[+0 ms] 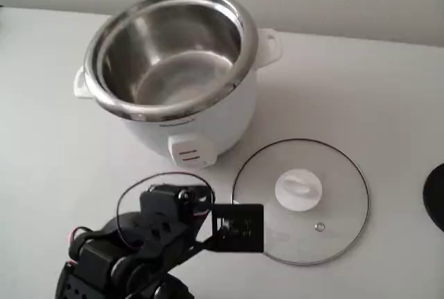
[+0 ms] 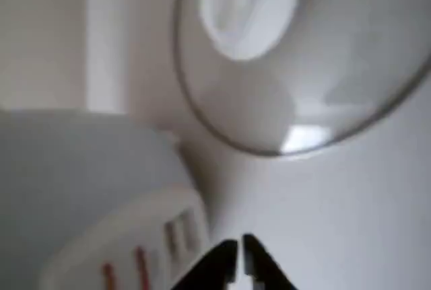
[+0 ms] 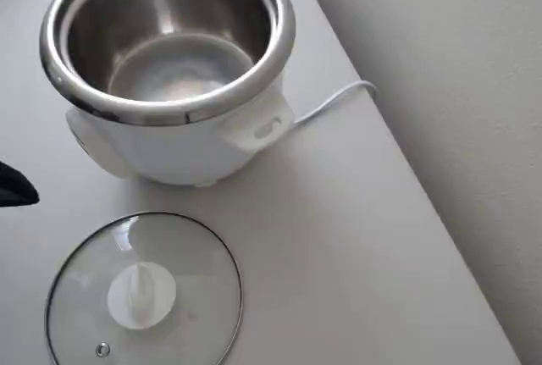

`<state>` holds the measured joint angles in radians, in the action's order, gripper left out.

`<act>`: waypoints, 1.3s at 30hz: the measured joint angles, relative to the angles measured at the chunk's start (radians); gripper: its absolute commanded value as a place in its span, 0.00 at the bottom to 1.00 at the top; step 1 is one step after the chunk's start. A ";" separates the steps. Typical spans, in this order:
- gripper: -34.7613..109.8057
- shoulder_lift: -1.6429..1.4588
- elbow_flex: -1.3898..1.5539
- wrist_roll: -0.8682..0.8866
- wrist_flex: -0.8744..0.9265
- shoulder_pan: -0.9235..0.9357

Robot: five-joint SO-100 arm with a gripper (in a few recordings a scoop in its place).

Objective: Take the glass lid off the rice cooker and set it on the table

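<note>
The rice cooker (image 1: 173, 70) stands uncovered on the table (image 1: 388, 91), its steel pot bare and its white switch (image 1: 189, 153) facing the front. The glass lid (image 1: 300, 202) lies flat on the table to the cooker's front right, white knob (image 1: 298, 189) up. From above, the lid (image 3: 144, 290) rests just below the cooker (image 3: 169, 69). My black arm (image 1: 159, 236) reaches in from the bottom left and ends beside the lid's left rim. In the wrist view my gripper (image 2: 240, 253) is shut with nothing in it, short of the lid (image 2: 303, 54), with the cooker's wall (image 2: 87, 189) on its left.
A white power cord (image 3: 330, 102) runs from behind the cooker over the table's edge (image 3: 406, 179), which slants down the right of the overhead view. A dark round object (image 1: 437, 195) pokes in at the right edge of the fixed view. My gripper's black tip (image 3: 17, 187) shows at the overhead view's left edge.
</note>
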<state>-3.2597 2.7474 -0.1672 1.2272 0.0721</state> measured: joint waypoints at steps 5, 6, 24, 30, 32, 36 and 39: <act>0.24 -0.017 0.137 0.000 0.006 -0.021; 0.24 -0.020 0.161 0.000 0.006 -0.021; 0.24 -0.023 0.238 0.077 0.003 -0.002; 0.24 -0.023 0.238 0.077 0.003 -0.002; 0.24 -0.023 0.238 0.077 0.003 -0.002; 0.24 -0.023 0.238 0.077 0.003 -0.002; 0.24 -0.023 0.238 0.077 0.003 -0.002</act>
<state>-3.2827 2.9851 -0.0905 1.2303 0.0706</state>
